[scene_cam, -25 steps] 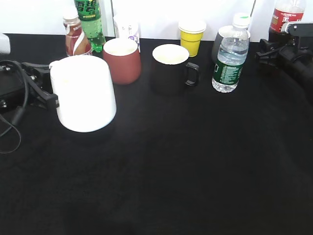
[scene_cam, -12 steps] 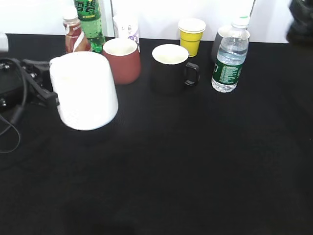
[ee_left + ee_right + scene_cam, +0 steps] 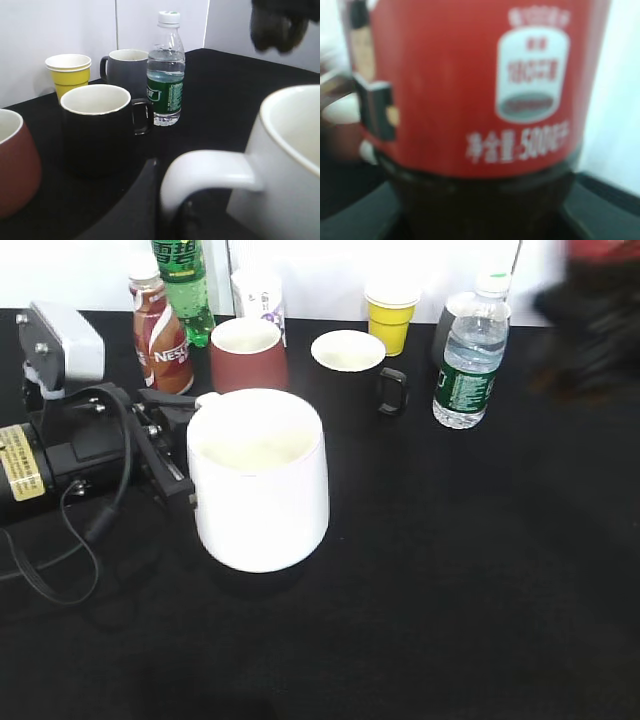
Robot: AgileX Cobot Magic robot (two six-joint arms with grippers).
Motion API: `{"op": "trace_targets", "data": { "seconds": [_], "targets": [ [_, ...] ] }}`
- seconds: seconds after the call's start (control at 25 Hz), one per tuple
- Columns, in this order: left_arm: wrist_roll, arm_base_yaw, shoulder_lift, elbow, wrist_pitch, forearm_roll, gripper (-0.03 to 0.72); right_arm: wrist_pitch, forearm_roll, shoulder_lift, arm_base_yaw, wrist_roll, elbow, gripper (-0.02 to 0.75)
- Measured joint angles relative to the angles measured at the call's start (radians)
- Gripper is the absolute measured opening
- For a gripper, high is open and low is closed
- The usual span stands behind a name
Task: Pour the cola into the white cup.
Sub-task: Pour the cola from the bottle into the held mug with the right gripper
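**Black desk, white wall, and a pour that has not begun**

Black cloth covers the desk (image 3: 450, 590), with a plain white wall behind it.

The left claw (image 3: 175, 455) holds the white cup (image 3: 262, 485) by its handle, at about nine o'clock on the cup, with the cup upright near the middle of the desk. In the left wrist view the handle loops over a dark finger, so I judge that claw closed on the handle. The cup looks empty; I see only pale inner wall.

The cola (image 3: 480, 100) fills the right wrist view: red label above, dark drink below. A grey finger presses its left side, so the right claw (image 3: 470, 125) appears clamped round the bottle. From the room it is only a red and dark blur at two o'clock, well apart from the cup. Whether the cap is on, I cannot tell.

What could go wrong, to my eye:
- A handle-only hold may let the cup swing or tip when liquid lands.
- Tipping the bottle too quickly may splash cola over the rim.
- The bottle's path passes near the water bottle (image 3: 468, 355) and the black mug (image 3: 350, 375), which it could knock.

The black mug and the maroon cup (image 3: 248, 365) look empty.
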Motion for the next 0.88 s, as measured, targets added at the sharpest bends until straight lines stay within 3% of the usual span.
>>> {"op": "trace_targets", "data": {
  "seconds": [0.12, 0.2, 0.44, 0.52, 0.68, 0.88],
  "targets": [
    [0.0, 0.0, 0.0, 0.0, 0.0, 0.0, 0.036, 0.001, 0.051, 0.092, 0.169, -0.172, -0.015, 0.386],
    [0.0, 0.0, 0.0, 0.0, 0.0, 0.0, 0.036, -0.034, 0.056, 0.181, 0.223, -0.298, -0.067, 0.386],
    [0.068, 0.053, 0.0, 0.0, 0.079, -0.044, 0.036, -0.167, 0.093, 0.358, 0.228, -0.657, -0.26, 0.386],
    [0.072, 0.068, 0.0, 0.0, 0.078, -0.049, 0.036, -0.188, 0.094, 0.36, 0.228, -0.832, -0.269, 0.386],
    [0.075, 0.068, 0.0, 0.0, 0.074, 0.018, 0.036, -0.188, 0.095, 0.36, 0.228, -1.0, -0.269, 0.385],
    [0.077, 0.068, 0.0, 0.0, 0.039, 0.027, 0.036, -0.244, 0.1, 0.36, 0.228, -1.248, -0.269, 0.385]
  ]
}}
